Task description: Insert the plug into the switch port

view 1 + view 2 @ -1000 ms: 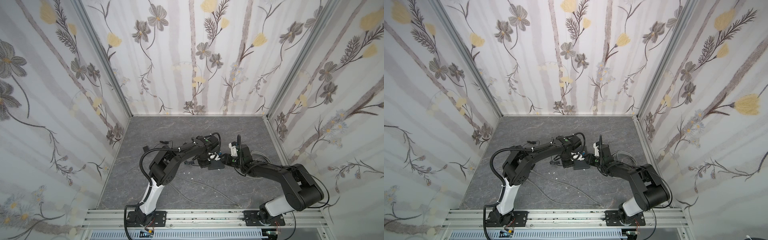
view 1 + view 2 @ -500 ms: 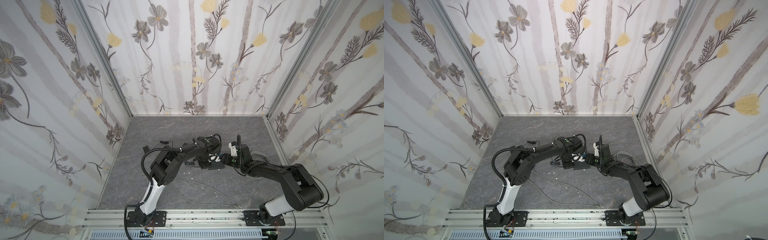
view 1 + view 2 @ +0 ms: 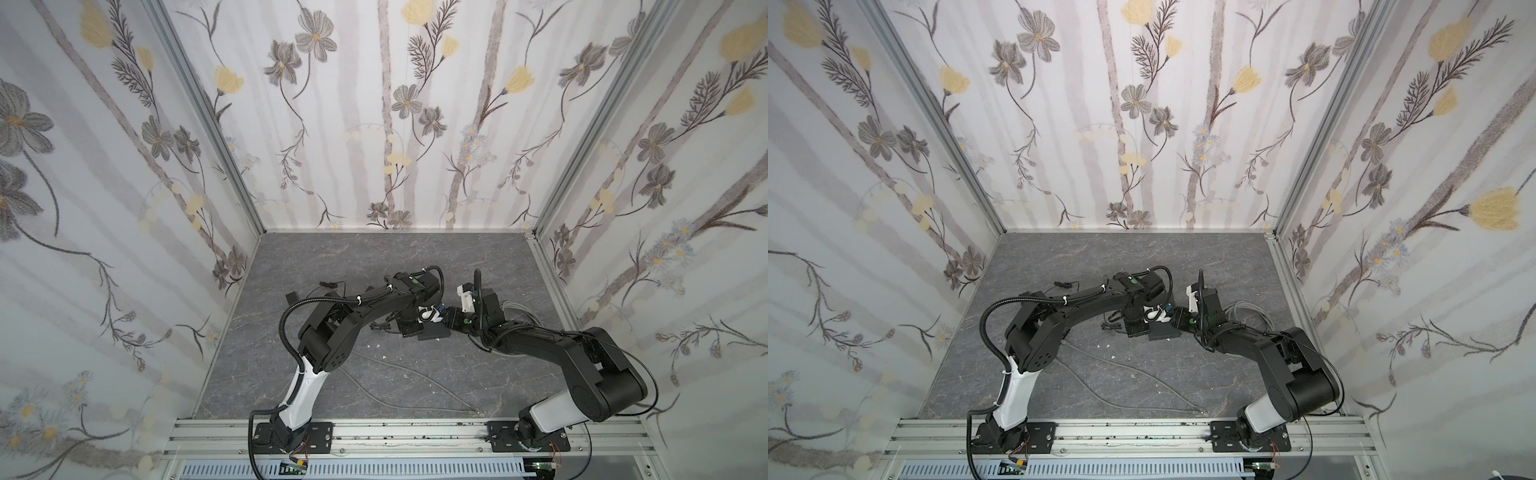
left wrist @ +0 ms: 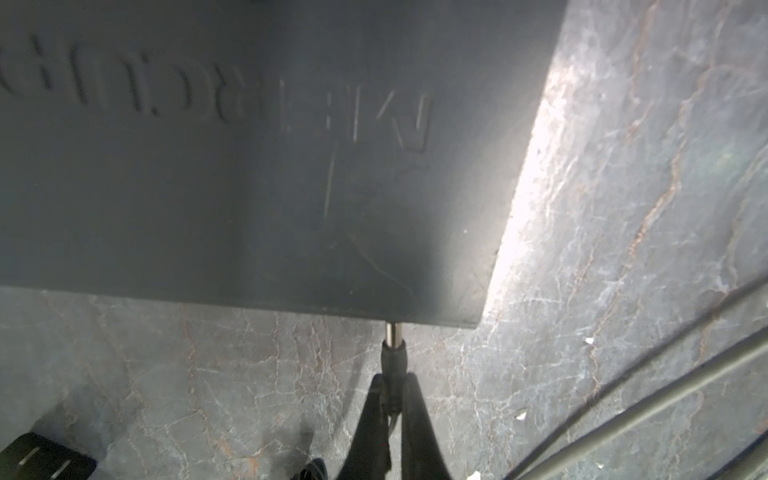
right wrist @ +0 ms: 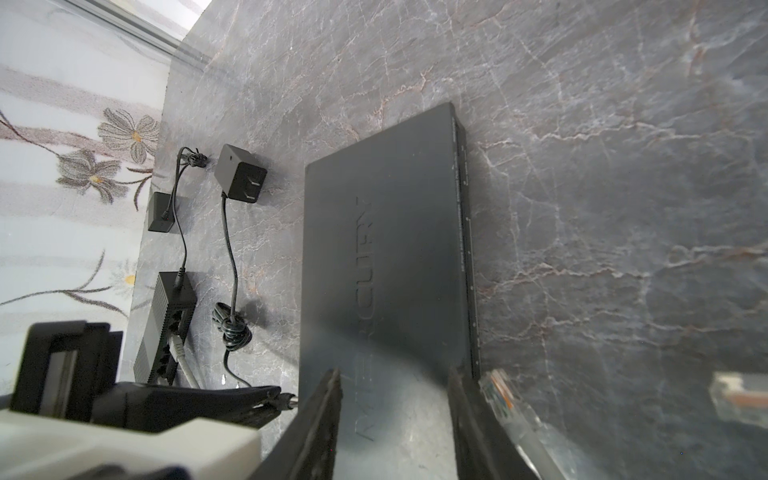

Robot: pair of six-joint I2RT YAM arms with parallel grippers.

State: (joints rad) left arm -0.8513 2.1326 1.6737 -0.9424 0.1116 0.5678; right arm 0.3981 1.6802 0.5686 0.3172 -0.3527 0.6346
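**Plug (image 4: 392,357) held at the edge of the switch (image 4: 249,187)**

The black barrel plug is pinched between the closed fingers of the left gripper (image 4: 392,388). Its metal tip is set against the side edge of the dark switch, near a corner. How far the tip has gone in cannot be judged, since the opening is hidden from the wrist view. The switch is laid flat on the grey marbled tabletop (image 5: 623,166) with the right gripper (image 5: 395,380) held partly open above it. A power adapter (image 5: 241,174) is seen lying apart from it.
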